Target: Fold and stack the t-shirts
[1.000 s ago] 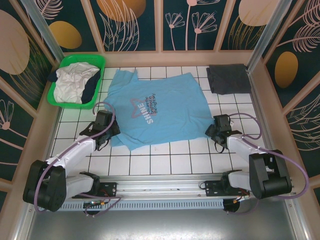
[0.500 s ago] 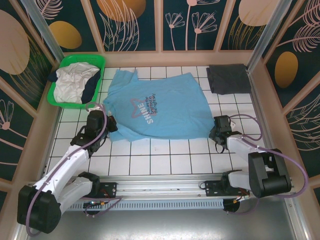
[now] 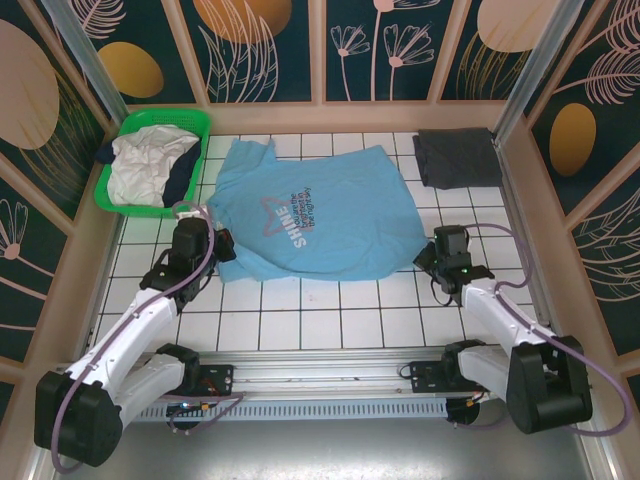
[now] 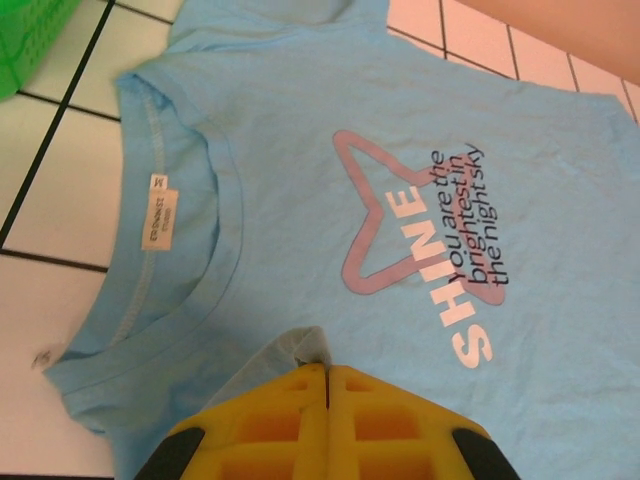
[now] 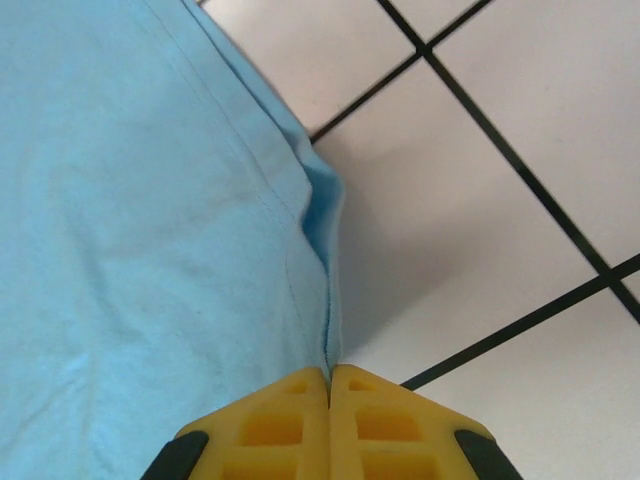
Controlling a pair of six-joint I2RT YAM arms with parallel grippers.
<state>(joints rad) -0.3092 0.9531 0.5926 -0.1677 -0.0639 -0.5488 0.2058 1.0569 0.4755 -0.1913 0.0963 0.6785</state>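
Lying spread out, print up, across the middle of the tiled table (image 3: 330, 320): blue tee (image 3: 320, 210), pinched at two edges. Clenched on a fold of cloth near the collar, left gripper (image 4: 327, 375); clenched on the hem at the tee's right edge, right gripper (image 5: 329, 378). Further out, folded grey tee (image 3: 458, 158) in the back right corner, well apart; white tee (image 3: 140, 170) and navy tee (image 3: 179, 182) heaped in basket (image 3: 170, 120) at back left.

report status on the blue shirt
Left hand shut on light blue t-shirt near collar. Right hand shut on its opposite edge. Grey t-shirt, basket lie apart.
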